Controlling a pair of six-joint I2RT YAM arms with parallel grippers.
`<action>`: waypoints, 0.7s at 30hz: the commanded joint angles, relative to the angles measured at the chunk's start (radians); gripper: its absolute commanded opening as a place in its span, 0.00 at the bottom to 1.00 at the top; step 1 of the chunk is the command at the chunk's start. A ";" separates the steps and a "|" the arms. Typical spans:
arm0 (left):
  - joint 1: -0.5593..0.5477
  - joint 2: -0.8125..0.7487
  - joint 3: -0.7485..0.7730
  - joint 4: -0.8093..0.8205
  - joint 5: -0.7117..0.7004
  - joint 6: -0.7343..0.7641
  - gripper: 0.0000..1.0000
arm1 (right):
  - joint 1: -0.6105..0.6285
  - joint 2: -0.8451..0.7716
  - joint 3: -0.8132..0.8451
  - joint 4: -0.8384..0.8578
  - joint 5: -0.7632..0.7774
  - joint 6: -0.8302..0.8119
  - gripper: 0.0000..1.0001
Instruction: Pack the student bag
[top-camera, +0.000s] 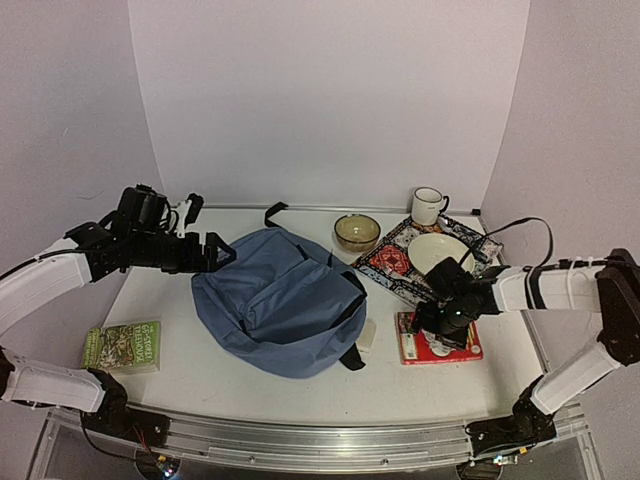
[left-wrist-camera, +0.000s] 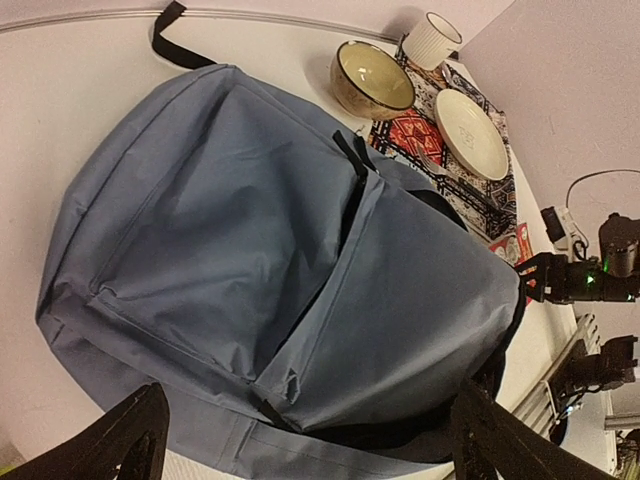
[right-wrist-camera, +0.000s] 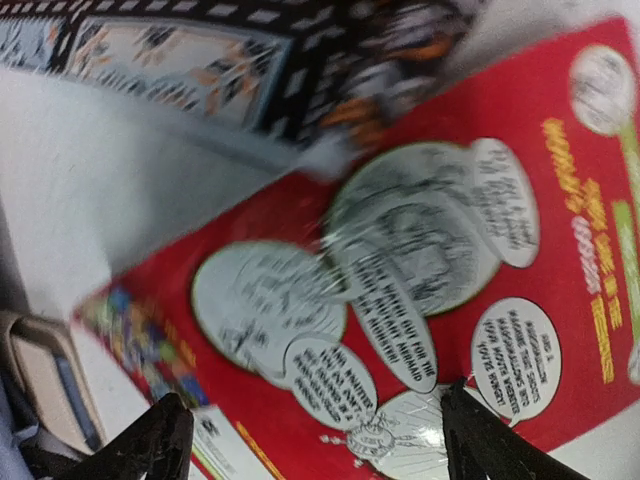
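Observation:
The student bag (top-camera: 280, 305), slate-blue with black straps, lies flat in the middle of the table and fills the left wrist view (left-wrist-camera: 300, 250). My left gripper (top-camera: 222, 250) hovers at the bag's far left edge, open, its dark fingers (left-wrist-camera: 130, 440) spread wide above the fabric with nothing between them. My right gripper (top-camera: 440, 325) is low over a red comic book (top-camera: 440, 345) to the right of the bag. In the right wrist view it (right-wrist-camera: 310, 440) stands open, and the book's cover (right-wrist-camera: 400, 300) shows between its fingers.
A green book (top-camera: 122, 345) lies at the front left. A patterned tray (top-camera: 395, 262) at the back right carries a cream plate (top-camera: 438, 252), with a bowl (top-camera: 356, 232) and a mug (top-camera: 428, 206) beside it. A small beige object (top-camera: 367, 335) lies between bag and red book.

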 joint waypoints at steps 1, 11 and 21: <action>-0.104 0.030 0.032 0.057 -0.037 -0.048 0.99 | 0.191 0.171 0.099 -0.022 -0.191 0.150 0.85; -0.327 0.128 0.087 0.079 -0.173 -0.073 0.98 | 0.182 0.111 0.260 -0.199 -0.078 0.024 0.92; -0.567 0.355 0.223 0.096 -0.377 -0.026 0.99 | -0.141 -0.137 0.008 -0.195 -0.059 -0.089 0.98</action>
